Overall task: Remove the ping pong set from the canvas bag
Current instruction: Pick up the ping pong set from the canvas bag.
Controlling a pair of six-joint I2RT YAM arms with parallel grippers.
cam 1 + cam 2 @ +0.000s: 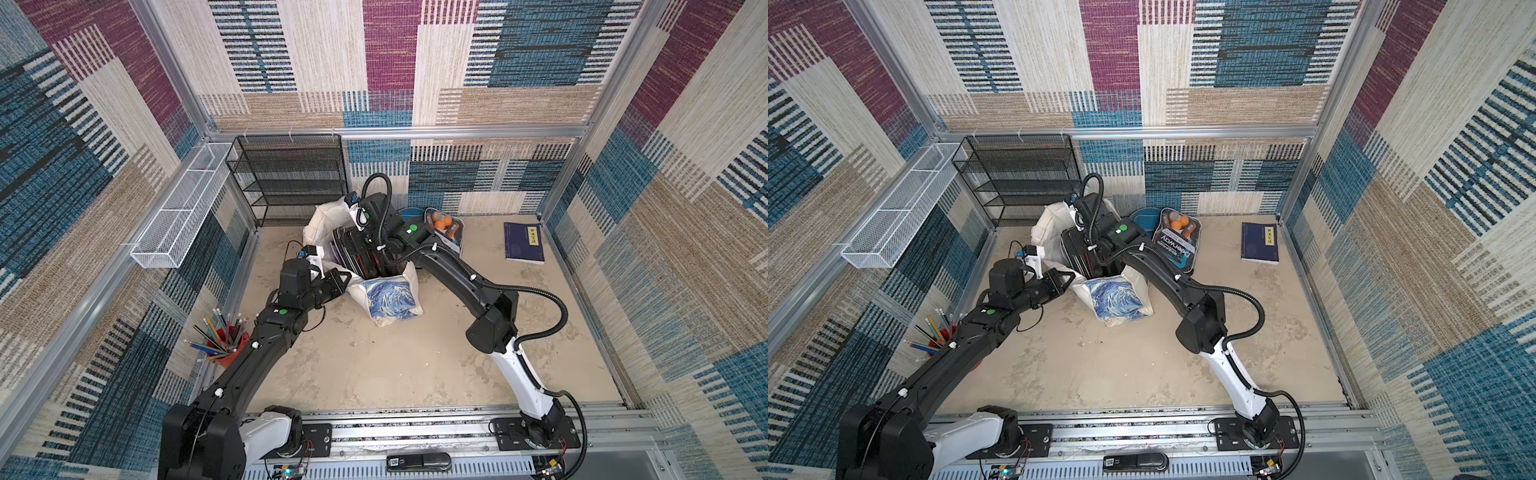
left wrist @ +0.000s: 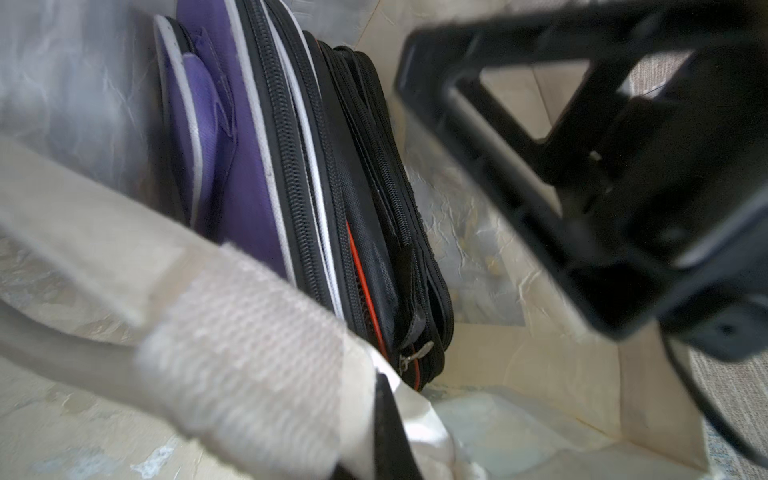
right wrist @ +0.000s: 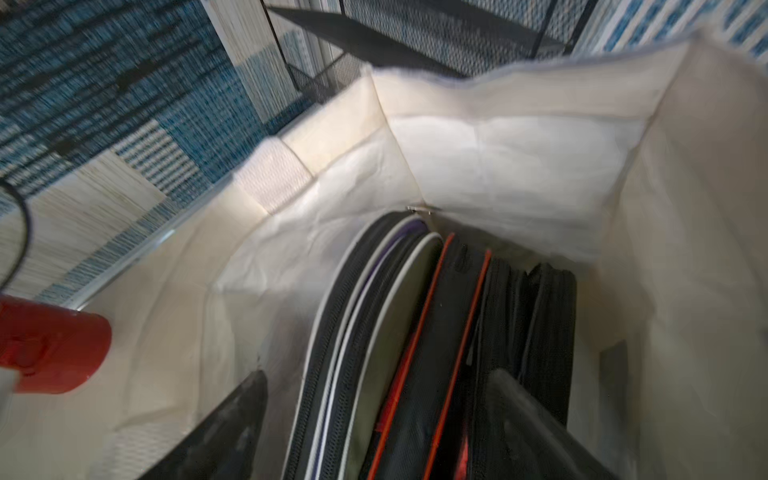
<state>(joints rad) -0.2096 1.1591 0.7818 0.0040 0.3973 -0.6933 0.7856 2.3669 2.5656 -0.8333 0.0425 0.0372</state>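
While the left gripper is clamped on the canvas bag rim at frame centre, we log the right gripper inside the bag. Its jaws are spread astride zipped cases. The ping pong set lies on the table, just right of the bag.

Bright even light, wrist views blurred

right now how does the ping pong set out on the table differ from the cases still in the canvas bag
The ping pong set lies on the table, outside the canvas bag; the cases stand on edge inside it. The set has a clear front showing orange balls; the cases are opaque, black and purple. Both are flat pouches.
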